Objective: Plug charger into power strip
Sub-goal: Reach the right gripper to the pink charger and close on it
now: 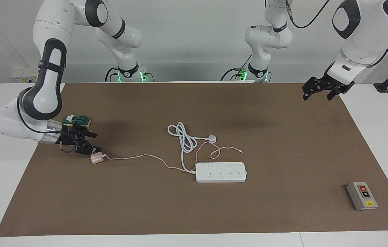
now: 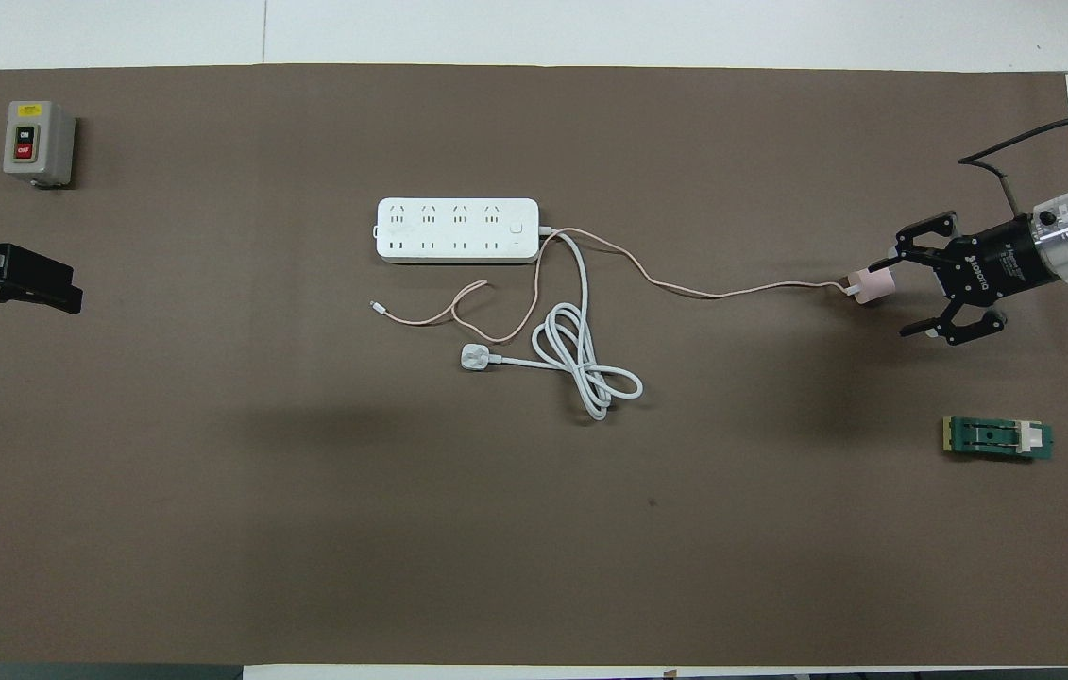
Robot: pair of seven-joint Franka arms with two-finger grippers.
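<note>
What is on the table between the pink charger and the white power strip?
Only the charger's thin pink cable crosses the bare brown mat between the charger and the power strip. The overhead view shows it best.

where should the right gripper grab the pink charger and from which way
Grip the charger by its cube body, across two flat opposite faces, coming from the end away from its cable. The right gripper, fingers open, is already at that end.

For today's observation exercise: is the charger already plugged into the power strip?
No: the charger lies on the mat by the right gripper, apart from the power strip.
</note>
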